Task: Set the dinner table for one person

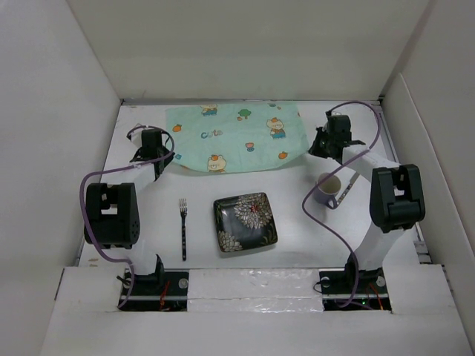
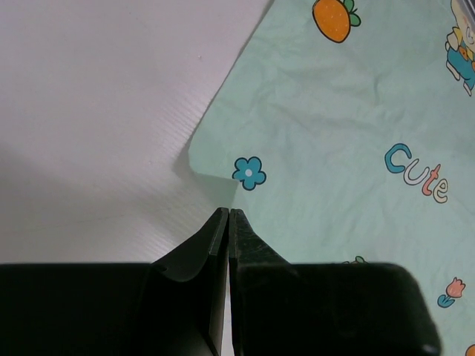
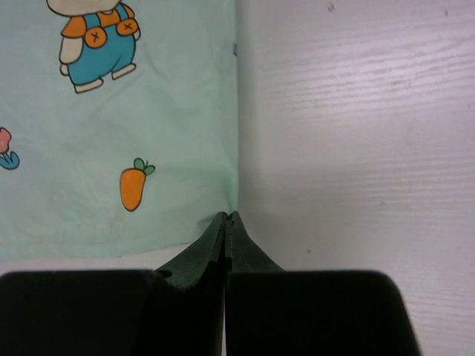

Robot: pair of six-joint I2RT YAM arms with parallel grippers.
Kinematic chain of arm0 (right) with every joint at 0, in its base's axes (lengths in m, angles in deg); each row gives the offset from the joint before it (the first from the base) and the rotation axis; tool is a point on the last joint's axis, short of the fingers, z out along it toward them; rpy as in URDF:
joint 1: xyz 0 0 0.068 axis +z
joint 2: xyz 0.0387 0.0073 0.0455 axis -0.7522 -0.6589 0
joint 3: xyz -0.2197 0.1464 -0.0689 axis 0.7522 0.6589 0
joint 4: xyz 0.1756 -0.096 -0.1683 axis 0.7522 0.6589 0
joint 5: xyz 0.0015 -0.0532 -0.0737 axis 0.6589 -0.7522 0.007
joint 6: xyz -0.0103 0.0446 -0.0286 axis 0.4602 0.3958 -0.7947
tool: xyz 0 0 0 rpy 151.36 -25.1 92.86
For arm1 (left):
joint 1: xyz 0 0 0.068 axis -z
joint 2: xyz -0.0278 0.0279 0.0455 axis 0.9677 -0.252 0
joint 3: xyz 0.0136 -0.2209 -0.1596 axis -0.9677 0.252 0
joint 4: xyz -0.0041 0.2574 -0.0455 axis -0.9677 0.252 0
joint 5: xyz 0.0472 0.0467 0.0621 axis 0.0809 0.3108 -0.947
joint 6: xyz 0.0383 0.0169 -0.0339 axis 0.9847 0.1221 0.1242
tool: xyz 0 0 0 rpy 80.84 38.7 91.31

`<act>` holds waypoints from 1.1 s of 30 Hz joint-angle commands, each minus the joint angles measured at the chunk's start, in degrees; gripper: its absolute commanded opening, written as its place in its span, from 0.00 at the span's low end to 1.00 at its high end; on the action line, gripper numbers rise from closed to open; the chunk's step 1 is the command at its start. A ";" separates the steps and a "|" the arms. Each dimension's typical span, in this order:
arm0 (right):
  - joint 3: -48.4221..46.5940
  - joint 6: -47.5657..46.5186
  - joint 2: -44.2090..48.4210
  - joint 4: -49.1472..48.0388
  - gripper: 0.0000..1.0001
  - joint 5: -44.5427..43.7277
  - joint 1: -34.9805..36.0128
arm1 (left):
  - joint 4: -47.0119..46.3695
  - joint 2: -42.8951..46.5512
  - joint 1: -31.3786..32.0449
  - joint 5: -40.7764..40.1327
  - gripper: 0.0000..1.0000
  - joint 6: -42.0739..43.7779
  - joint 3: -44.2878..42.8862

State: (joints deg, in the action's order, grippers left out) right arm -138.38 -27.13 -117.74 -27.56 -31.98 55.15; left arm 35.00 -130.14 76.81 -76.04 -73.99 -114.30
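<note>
Counter carries all the setting items, none yet arranged as a place setting, so the task looks early. Placemat lies at the far side, somewhat rumpled. Plate sits on bare counter at near centre, fork just to its left and apart from it, and mug is well to the right under the right arm. Left to do, by my reading: bring the placemat to the near centre, then put plate, fork and mug on or beside it. Left end effector is fully closed, tips meeting the placemat's near-left corner, apparently pinching it. Right end effector is likewise closed on the near-right corner. Both are low over the counter's far half, one at each end of the placemat.
</note>
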 commanded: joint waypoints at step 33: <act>11.74 4.11 16.64 -2.84 0.41 -7.14 -2.24 | 1.38 9.00 2.28 -2.10 0.26 -3.34 5.77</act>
State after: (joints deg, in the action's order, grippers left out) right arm -124.98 -23.09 -104.26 -30.70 -36.96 53.23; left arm 36.99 -125.90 78.83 -77.20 -76.53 -109.12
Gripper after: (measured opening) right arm 0.389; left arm 0.244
